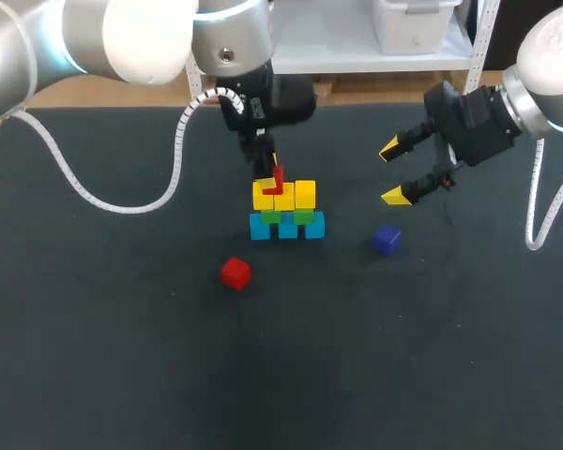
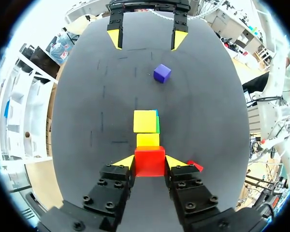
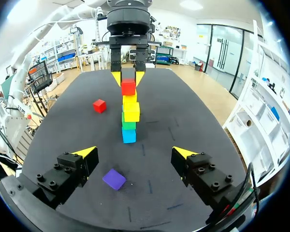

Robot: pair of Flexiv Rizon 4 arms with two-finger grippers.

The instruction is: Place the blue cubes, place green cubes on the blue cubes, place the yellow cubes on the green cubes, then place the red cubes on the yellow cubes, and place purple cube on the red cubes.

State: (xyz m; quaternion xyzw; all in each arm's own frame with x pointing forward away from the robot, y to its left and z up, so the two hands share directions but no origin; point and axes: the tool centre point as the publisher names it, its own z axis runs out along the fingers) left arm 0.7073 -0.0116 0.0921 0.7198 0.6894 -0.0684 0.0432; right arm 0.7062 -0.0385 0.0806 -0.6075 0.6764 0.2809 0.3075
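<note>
On the black table stands a small wall: three blue cubes (image 1: 286,227) in a row, green cubes (image 1: 283,217) on them, yellow cubes (image 1: 284,195) on top. My left gripper (image 1: 273,178) is shut on a red cube (image 2: 149,161) at the top of the yellow row's left end; whether it rests there I cannot tell. From the right wrist, the red cube (image 3: 128,87) sits right over the yellow cubes (image 3: 131,109). A second red cube (image 1: 235,273) lies loose at the front left. The purple cube (image 1: 387,240) lies to the right, below my open right gripper (image 1: 399,172).
The table's black mat (image 1: 122,356) spreads wide around the stack. In the right wrist view the purple cube (image 3: 114,179) lies between and just ahead of the right gripper (image 3: 135,152); the loose red cube (image 3: 99,106) is beside the stack.
</note>
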